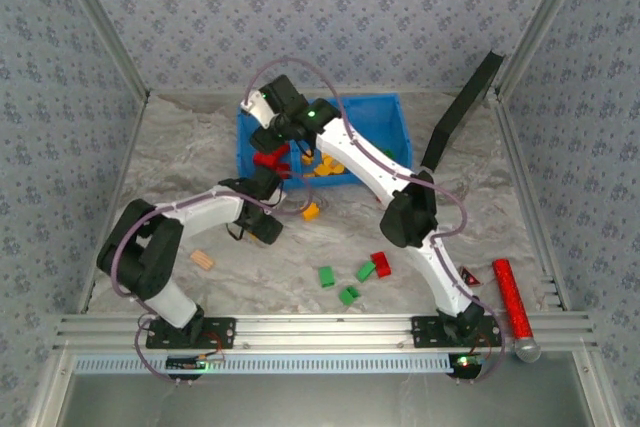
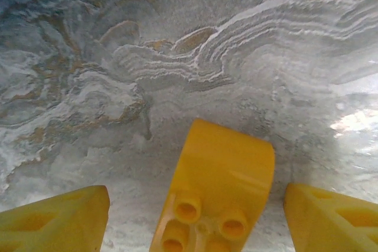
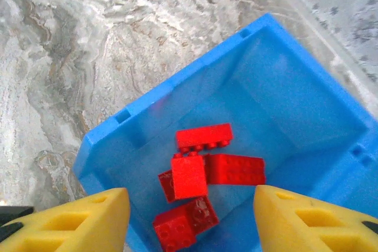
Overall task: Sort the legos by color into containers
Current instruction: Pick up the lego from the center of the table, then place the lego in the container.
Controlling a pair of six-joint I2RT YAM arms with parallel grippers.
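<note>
Right gripper (image 3: 190,212), spread, hovers over red legos (image 3: 204,160) in the blue bin (image 3: 177,82) (left gripper (image 2: 195,208), likewise spread, straddles a yellow brick (image 2: 220,172)); nearer green legos (image 1: 326,276) lie unsorted.

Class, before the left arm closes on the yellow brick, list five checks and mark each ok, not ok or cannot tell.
1. The left fingers open: ok.
2. The yellow brick between them, untouched: ok.
3. Brick resting on the table: ok.
4. The right fingers open and empty above the red bricks: ok.
5. Middle compartment of the blue bin free of the right arm: not ok, the arm crosses it.
</note>
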